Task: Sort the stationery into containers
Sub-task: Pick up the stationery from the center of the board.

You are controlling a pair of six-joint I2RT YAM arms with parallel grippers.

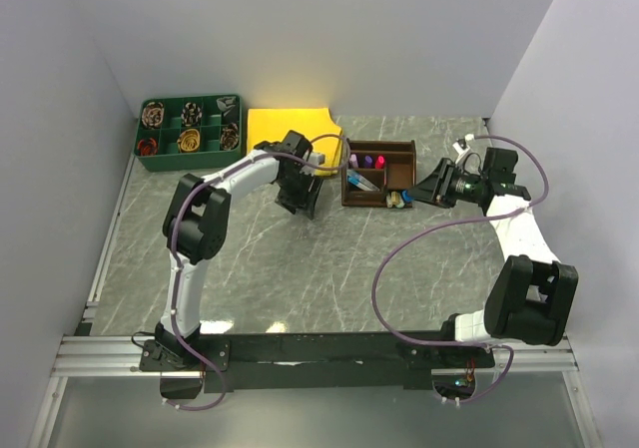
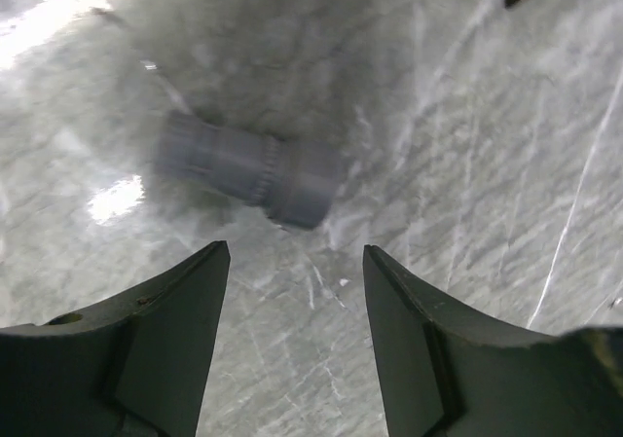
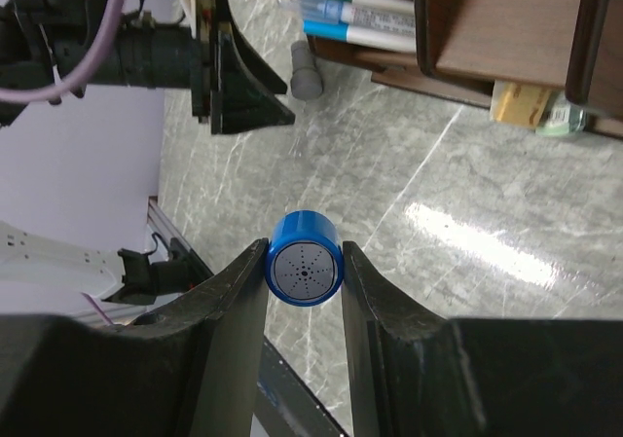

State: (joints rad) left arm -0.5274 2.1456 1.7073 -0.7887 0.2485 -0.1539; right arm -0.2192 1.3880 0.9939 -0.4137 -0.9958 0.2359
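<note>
Your left pincer (image 2: 295, 252) apart, empty, above the grey marker (image 2: 248, 169) lying on the table (image 1: 300, 268) toward its far edge, beside the organiser (image 1: 384, 146) | right pincer (image 3: 304, 247) clamped on blue-capped marker (image 3: 304, 270) | step: pickup | next: you lower, straddle barrel, close.

Light is bright and even from above. In the left wrist view the grey pen (image 2: 243, 169) looks blurred, and glare shines on the table (image 2: 112, 199) at left.

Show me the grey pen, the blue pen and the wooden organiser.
grey pen (image 2: 245, 169), left wrist view, ribbed middle
blue pen (image 3: 304, 270), right wrist view, round end face
wooden organiser (image 1: 380, 145), top view, back rim
</note>
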